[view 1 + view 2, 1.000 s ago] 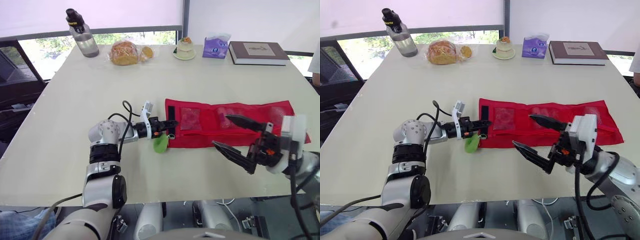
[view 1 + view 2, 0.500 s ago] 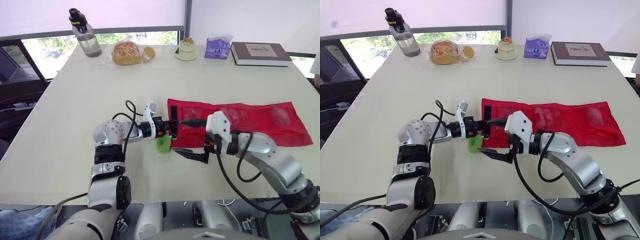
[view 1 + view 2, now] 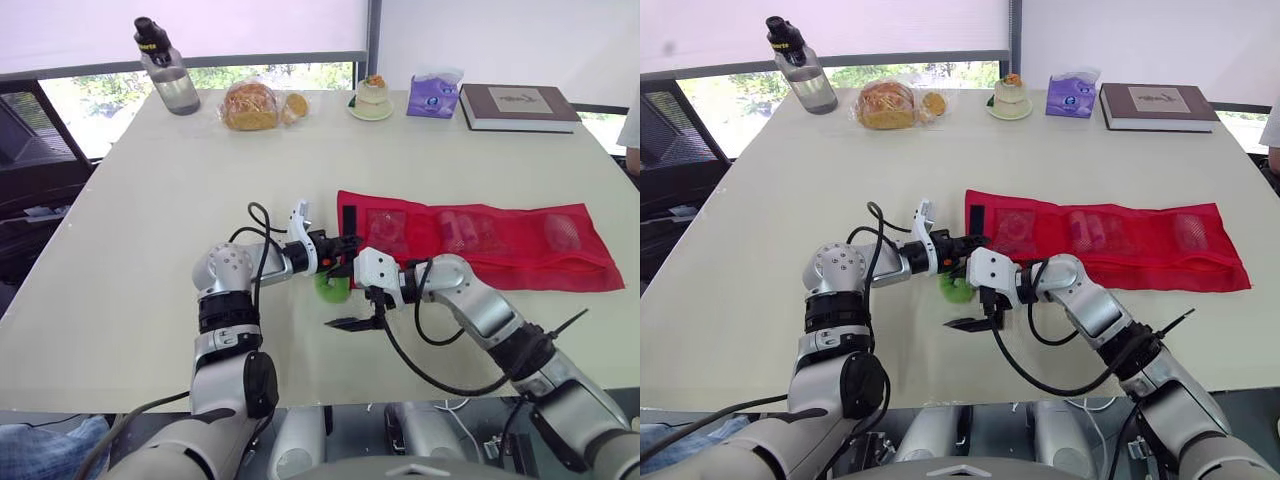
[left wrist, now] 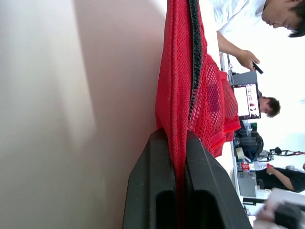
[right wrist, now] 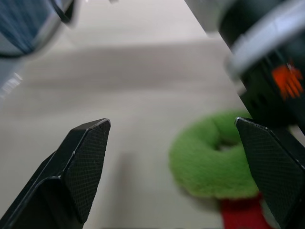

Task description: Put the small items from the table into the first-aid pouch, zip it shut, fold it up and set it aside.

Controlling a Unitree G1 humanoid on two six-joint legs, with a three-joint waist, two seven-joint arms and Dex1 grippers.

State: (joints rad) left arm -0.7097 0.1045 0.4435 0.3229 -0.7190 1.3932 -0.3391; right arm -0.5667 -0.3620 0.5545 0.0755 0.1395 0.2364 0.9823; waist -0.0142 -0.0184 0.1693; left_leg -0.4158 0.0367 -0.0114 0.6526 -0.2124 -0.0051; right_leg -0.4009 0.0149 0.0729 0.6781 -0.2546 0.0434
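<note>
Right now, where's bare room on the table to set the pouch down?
Widest bare patch: the table's left side, between the water bottle and the left gripper. A bare band runs between the red pouch and the far row, bread bag to book. Crowded: the pouch's left end, where the right gripper straddles the green ring.

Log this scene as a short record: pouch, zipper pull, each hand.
pouch: red mesh pouch, unfolded, lying flat on the table
zipper pull: green fuzzy ring on the table beside the pouch's left end
left: left hand shut on the pouch's left edge
right: right hand open, low over the table, facing the ring, not gripping it
</note>
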